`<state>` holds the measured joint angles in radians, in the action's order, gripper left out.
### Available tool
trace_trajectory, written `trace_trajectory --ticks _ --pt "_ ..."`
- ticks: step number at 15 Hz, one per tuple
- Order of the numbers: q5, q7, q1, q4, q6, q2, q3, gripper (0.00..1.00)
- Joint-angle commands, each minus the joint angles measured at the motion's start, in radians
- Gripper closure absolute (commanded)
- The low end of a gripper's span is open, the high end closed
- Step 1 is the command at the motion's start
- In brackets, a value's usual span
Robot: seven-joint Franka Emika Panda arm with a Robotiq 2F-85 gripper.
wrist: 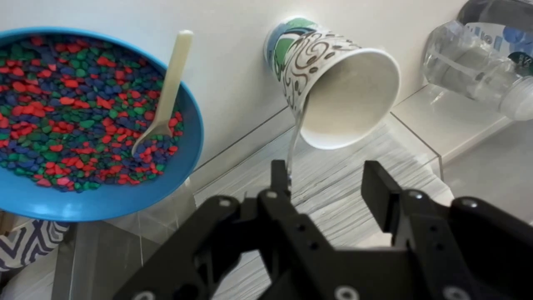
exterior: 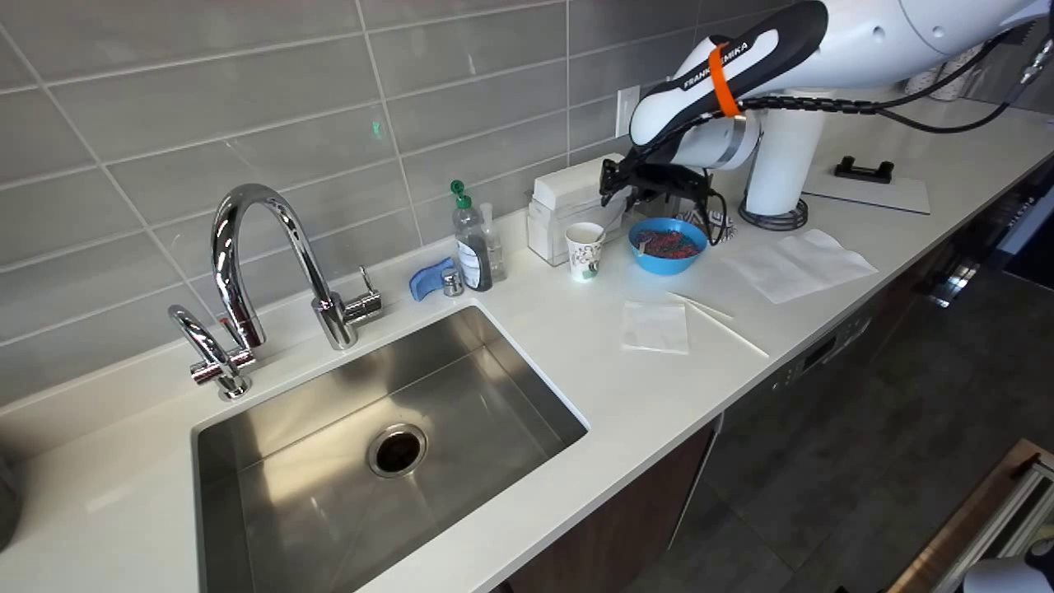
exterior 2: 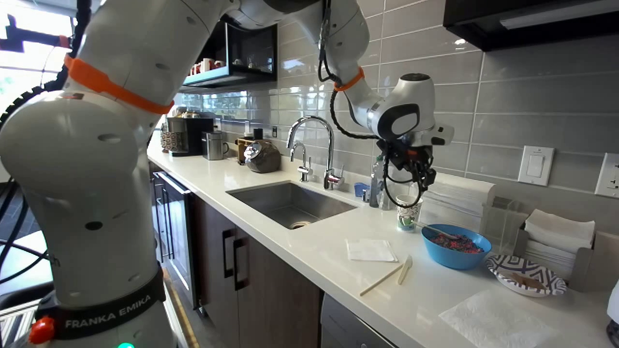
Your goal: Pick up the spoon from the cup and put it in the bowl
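Awaiting pick-up, seemingly: one thin-handled spoon (wrist: 295, 135), in the cup (wrist: 308, 66) beside the bowl (wrist: 104, 204); jaws parted, holding nothing; transfer outstanding; pale second spoon (wrist: 166, 98) in bowl.

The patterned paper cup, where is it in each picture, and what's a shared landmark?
In an exterior view: patterned paper cup, near the centre.
In an exterior view: cup, right of centre.
In the wrist view: cup, upper half, right of centre.
Shared landmark: the blue bowl, in all three views.

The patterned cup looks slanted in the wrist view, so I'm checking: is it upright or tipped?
Upright: in both exterior views the patterned cup stands on the counter, rim up.
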<state>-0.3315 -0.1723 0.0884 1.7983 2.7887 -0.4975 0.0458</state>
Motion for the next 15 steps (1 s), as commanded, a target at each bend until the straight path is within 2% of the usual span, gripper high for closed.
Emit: trace_trajectory --ticks 1,2,3,4,7,10,11,13,14,15 --pt "-0.014 0.033 0.009 -0.014 0.033 -0.020 0.020 0.59" --pt "-0.014 0.041 0.010 -0.015 0.036 -0.021 0.023 0.59" --pt "-0.016 0.048 0.012 -0.017 0.037 -0.022 0.027 0.67" --pt "-0.015 0.052 0.011 -0.018 0.036 -0.023 0.029 0.63" --pt "-0.008 0.069 0.009 -0.019 0.039 -0.025 0.031 0.66" --pt "-0.010 0.083 0.012 -0.019 0.046 -0.029 0.036 0.79" --pt "-0.010 0.087 0.012 -0.019 0.050 -0.029 0.037 0.88" --pt "-0.010 0.095 0.014 -0.016 0.063 -0.030 0.041 0.94" --pt "-0.009 0.099 0.014 -0.016 0.068 -0.031 0.043 1.00" --pt "-0.007 0.099 0.014 -0.015 0.076 -0.032 0.043 1.00"
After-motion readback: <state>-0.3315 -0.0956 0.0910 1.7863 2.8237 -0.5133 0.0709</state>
